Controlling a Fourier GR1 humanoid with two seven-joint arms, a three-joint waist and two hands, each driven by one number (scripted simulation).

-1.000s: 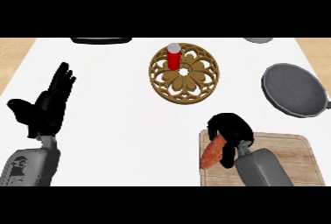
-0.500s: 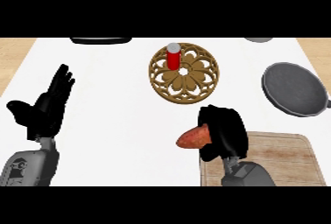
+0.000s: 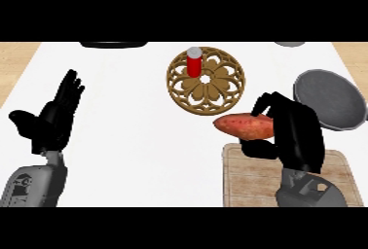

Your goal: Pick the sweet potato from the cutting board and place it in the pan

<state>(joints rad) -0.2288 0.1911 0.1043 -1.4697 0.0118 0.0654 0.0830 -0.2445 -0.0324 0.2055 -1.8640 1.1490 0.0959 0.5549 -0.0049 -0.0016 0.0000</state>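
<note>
Head view: the sweet potato (image 3: pixel 244 125) is in the right hand (image 3: pixel 293 133), whose fingers (image 3: pixel 265 104) curl over its top while the thumb closes under it. It is reddish-orange, long and tapered to a blunt point, with a rough skin. It sits above the white desk (image 3: pixel 137 146), just past the far edge of the cutting board (image 3: pixel 248 170) and not touching it. The cutting board is a pale wooden rectangle with visible grain, partly hidden by the grey right forearm. Beyond the sweet potato, just beside its far edge, lies a round wooden trivet (image 3: pixel 207 80) with a pierced flower pattern, and a red cylinder with a grey cap (image 3: pixel 193 62) stands upright on its far part. To the right of the sweet potato, past the hand, is the dark grey round pan (image 3: pixel 332 97), with only the hand between them. Well to the left of the sweet potato, the left hand (image 3: pixel 49 121) rests open, fingers straight and pointing up. No writing can be read.
</note>
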